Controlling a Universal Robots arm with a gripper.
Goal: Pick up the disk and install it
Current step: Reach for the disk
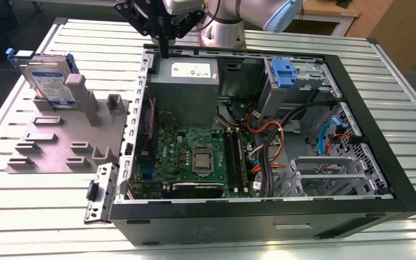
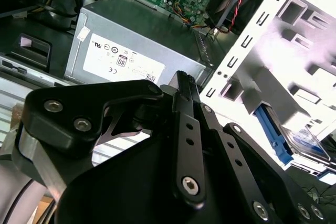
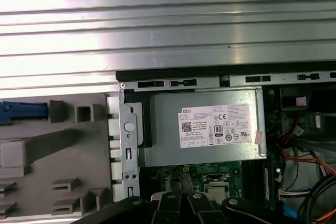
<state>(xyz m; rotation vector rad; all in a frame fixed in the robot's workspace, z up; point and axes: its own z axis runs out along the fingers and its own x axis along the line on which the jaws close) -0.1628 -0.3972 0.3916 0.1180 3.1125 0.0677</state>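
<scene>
The disk (image 1: 49,78) stands on edge in a slot at the far end of a grey holder (image 1: 56,141), at the exterior view's left. It is silver-grey with a white-and-blue label and blue rails. Its blue rail also shows in the second wrist view, disk (image 2: 302,141), and in the first wrist view, disk (image 3: 23,111). My gripper (image 1: 165,53) hangs over the back wall of the open computer case (image 1: 266,208), well to the right of the disk. It is shut, with nothing between its black fingers (image 2: 182,85).
Under the gripper lies the grey power supply box (image 3: 210,127) with a white sticker. The case also holds a green motherboard (image 1: 193,157), cables, a drive bay with a blue tab (image 1: 284,73) and a metal cage (image 1: 327,173). A ribbed metal table (image 1: 381,76) carries everything.
</scene>
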